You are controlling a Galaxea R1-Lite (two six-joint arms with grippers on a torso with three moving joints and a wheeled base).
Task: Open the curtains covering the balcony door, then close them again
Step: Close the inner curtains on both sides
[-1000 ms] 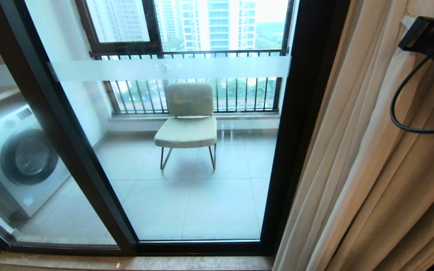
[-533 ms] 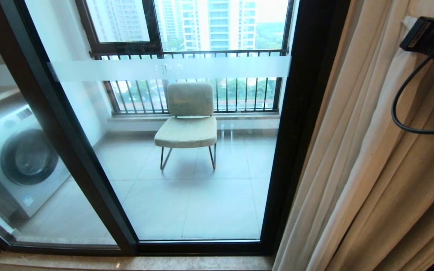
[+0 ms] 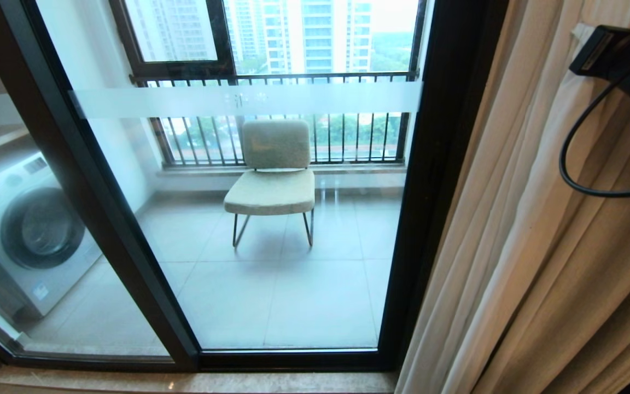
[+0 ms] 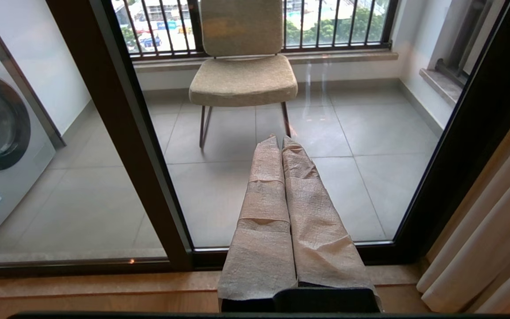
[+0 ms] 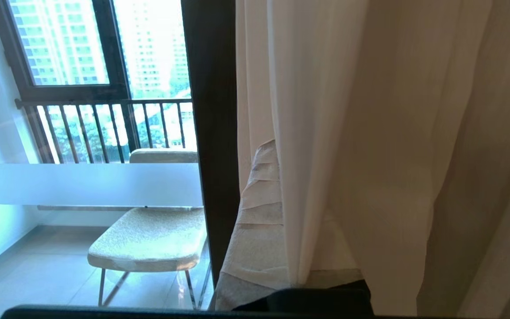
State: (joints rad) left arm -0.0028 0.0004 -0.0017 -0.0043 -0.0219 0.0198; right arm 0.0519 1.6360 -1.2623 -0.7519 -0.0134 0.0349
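Cream curtains (image 3: pixel 534 230) hang vertically, bunched at right of the balcony door (image 3: pixel 249 219); right gripper (image 5: pixel 268 177), fingers closed among the folds, is nearer; left gripper (image 4: pixel 281 146) closed, empty.

Tall pleated cream-beige woven curtains (image 3: pixel 544 230) hang bunched at the right side of the head frame, drawn clear of the glass, folds running top to bottom and slanting left toward the lower edge. In the right wrist view a thin white see-through layer (image 5: pixel 299 133) hangs just right of the black post, thicker beige cloth further right. Balcony door (image 3: pixel 271 230): tall clear-glass sliding panels in thick black frames, filling left and centre of the frame, glass uncovered. Frosted white horizontal strip (image 3: pixel 246 99) crosses the centre panel in the upper part.
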